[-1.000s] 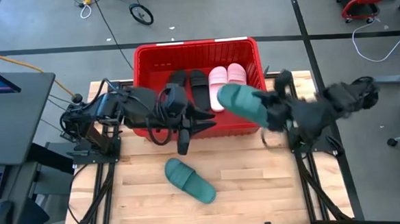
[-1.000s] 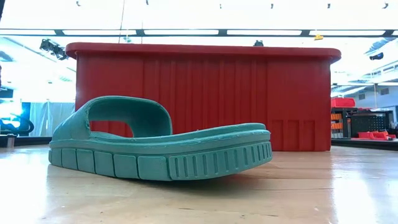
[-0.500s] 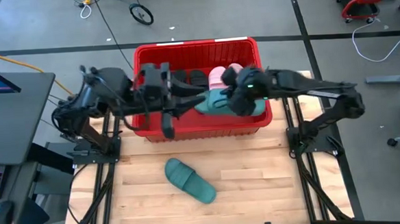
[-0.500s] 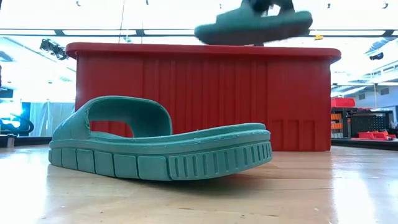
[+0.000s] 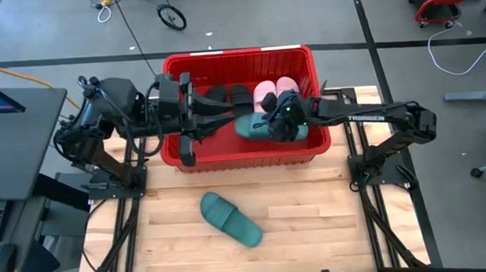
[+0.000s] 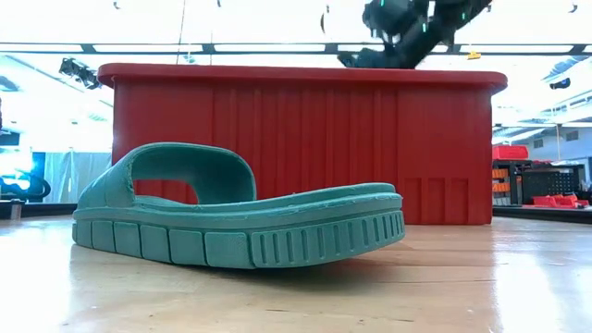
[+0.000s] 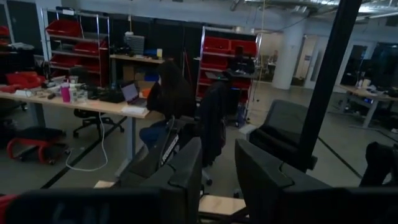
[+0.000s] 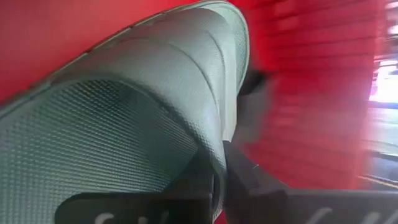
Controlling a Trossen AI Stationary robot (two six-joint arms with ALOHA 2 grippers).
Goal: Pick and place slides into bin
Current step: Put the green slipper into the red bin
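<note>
The red bin stands at the table's far middle. It holds two black slides and two pale pink slides. My right gripper reaches in from the table's right and is shut on a teal slide, low inside the bin. In the low view only the gripper shows, above the rim. My left gripper is open and empty over the bin's left half, pointing level toward the right. A second teal slide lies sole-down on the table near the front. My right gripper pinches the teal slide's raised edge between its two fingers, one on the textured inner face and one on the outer side. The fingers slant down from the table's right. The slide lies across the bin inside its walls; what it rests on is hidden.
The wooden table top lies bare around the loose teal slide. Both arms' frames stand at the table's left and right sides. The bin's near wall rises behind the slide. A seated person shows in the room beyond.
My right gripper has swung from the bin's right rim toward the table's left and down, carrying the teal slide from above the rim into the bin. My left gripper has drawn back from the bin's near wall toward the far left.
</note>
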